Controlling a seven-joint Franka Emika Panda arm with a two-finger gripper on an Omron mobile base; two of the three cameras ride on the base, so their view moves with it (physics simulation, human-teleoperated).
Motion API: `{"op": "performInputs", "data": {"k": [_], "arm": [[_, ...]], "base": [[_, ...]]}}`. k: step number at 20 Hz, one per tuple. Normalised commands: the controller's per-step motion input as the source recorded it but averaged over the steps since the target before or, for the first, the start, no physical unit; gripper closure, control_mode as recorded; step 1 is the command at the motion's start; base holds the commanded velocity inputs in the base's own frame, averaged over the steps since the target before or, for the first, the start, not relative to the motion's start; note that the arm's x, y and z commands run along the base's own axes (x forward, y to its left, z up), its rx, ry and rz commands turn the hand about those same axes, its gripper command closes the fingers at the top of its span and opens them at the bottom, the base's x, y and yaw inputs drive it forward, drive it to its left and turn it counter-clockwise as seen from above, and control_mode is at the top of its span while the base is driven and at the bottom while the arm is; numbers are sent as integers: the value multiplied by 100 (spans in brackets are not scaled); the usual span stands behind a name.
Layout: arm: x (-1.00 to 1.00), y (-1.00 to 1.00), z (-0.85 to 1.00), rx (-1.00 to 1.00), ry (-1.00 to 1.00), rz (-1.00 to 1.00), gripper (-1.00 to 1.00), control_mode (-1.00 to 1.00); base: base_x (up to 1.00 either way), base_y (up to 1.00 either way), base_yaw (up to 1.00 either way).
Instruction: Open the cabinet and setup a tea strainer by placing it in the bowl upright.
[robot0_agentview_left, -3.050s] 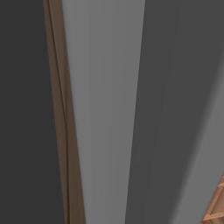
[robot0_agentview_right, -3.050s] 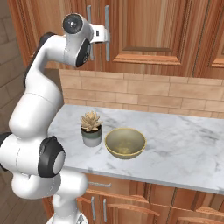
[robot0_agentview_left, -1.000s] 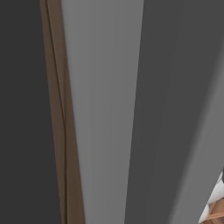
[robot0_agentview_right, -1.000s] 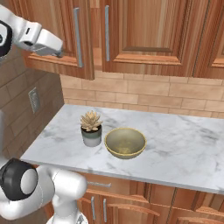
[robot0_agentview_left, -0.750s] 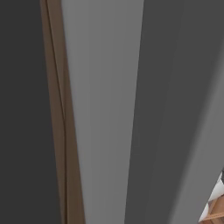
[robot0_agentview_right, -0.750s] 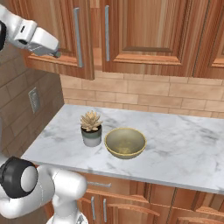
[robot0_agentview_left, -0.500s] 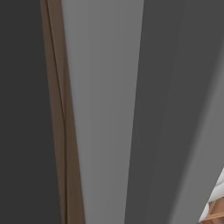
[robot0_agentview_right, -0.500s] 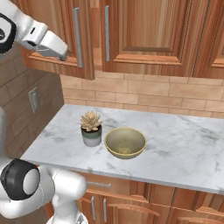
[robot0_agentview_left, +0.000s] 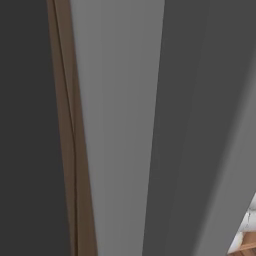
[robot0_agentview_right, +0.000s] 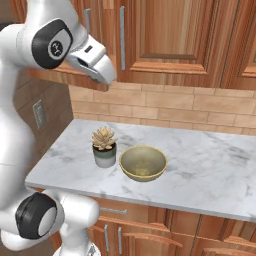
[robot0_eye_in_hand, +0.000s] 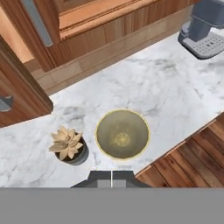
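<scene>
the arm is raised high on the left in the right base view, its hand near the lower edge of the left cabinet door (robot0_agentview_right: 102, 37), which stands swung out a little from the row of wall cabinets. the gripper (robot0_eye_in_hand: 112, 177) looks down from above, and its fingers (robot0_eye_in_hand: 101, 178) meet at a thin seam, closed together with nothing between them.

the bowl (robot0_agentview_right: 143, 162) sits on the marble worktop (robot0_agentview_right: 210, 165), just right of a small potted plant (robot0_agentview_right: 104, 146); in the hand view the two nearly touch. a grey appliance (robot0_eye_in_hand: 204, 27) stands well apart at the far right of the hand view. the tea strainer is not visible; it is probably inside the cabinet.

the step in hand looks like finishing the door opening. to do it well, the fingers should catch the door's free edge or its long metal handle (robot0_agentview_right: 122, 37) and sweep along the hinge arc, not pull straight out, until the shelf is fully exposed. the hand should stay above the plant so nothing gets knocked on the way, and the fingers will need to spread before reaching in.
</scene>
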Motion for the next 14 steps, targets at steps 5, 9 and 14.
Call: {"op": "performInputs", "data": {"k": [5, 9, 14], "arm": [[2, 0, -25, 7, 0, 16, -100, -100], [6, -4, -7, 4, -11, 15, -100, -100], [2, -15, 0, 25, -34, 15, -100, -100]], "base": [[0, 0, 0], [0, 0, 0], [0, 0, 0]]}}
